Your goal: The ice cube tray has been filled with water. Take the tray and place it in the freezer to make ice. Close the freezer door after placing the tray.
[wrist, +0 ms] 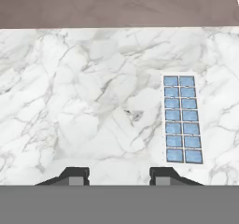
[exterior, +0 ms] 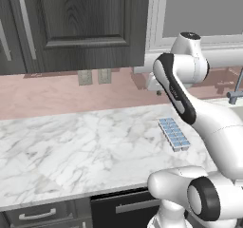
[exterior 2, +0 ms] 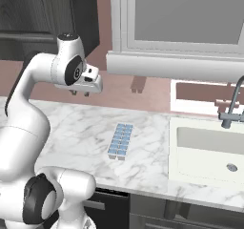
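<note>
The ice cube tray point(exterior: 173, 133) lies flat on the marble counter point(exterior: 71, 146), around the middle of its depth, its two rows of cells holding pale blue water point(wrist: 181, 117). In the right base view the tray point(exterior 2: 120, 140) sits left of the sink. My gripper point(exterior 2: 79, 93) hangs high above the counter, left of the tray, pointing down. In the hand view the tray point(wrist: 182, 119) is right of centre, and my gripper point(wrist: 119, 176) stands open with nothing between its fingertips point(wrist: 74, 175). The freezer and its door are out of view.
A white sink point(exterior 2: 214, 147) with a grey faucet point(exterior 2: 231, 109) is set into the counter right of the tray. Dark wood-grain cabinets point(exterior: 71, 23) hang over the counter's left part. A window point(exterior 2: 190, 13) sits above the pink backsplash point(exterior: 47, 94), which carries wall outlets point(exterior: 85, 76).
</note>
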### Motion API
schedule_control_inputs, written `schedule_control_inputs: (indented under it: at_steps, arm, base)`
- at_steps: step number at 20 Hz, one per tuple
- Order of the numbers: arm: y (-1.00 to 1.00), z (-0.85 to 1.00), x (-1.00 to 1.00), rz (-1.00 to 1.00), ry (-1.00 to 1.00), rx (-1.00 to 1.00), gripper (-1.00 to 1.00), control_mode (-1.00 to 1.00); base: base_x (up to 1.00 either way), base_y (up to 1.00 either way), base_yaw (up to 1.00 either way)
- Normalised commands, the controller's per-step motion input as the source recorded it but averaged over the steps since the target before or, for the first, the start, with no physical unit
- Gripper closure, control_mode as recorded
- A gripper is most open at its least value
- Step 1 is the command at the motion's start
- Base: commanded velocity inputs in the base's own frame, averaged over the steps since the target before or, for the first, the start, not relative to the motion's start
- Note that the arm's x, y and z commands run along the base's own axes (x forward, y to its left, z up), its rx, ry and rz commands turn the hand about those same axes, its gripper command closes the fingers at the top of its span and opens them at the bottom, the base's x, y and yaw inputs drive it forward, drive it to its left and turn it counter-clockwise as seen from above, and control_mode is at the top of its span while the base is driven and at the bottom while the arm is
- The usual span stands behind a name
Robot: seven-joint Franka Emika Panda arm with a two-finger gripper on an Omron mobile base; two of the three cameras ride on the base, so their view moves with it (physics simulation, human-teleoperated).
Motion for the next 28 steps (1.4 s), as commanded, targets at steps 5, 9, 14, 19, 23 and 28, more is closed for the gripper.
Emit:
schedule_control_inputs:
  at_steps: [5,9,14,19,23,28]
  arm:
    - [-0.08,-0.01,-0.16,0.0,0.0,0.0,-1.0,-1.0]
    - [-0.19,-0.04,-0.18,-0.01,0.0,0.0,-1.0,-1.0]
    - [-0.44,-0.18,-0.05,-0.01,-0.04,0.0,-1.0,-1.0]
    - [-0.61,-0.35,0.0,0.0,-0.04,0.01,-1.0,-1.0]
    - [-0.41,-0.39,-0.01,0.0,-0.04,0.0,-1.0,-1.0]
    - [-0.22,-0.48,-0.11,-0.05,-0.03,0.0,-1.0,-1.0]
  base:
    - [0.0,0.0,0.0]
    - [0.0,0.0,0.0]
    - [0.0,0.0,0.0]
    - [0.0,0.0,0.0]
    - [0.0,0.0,0.0]
    - [0.0,0.0,0.0]
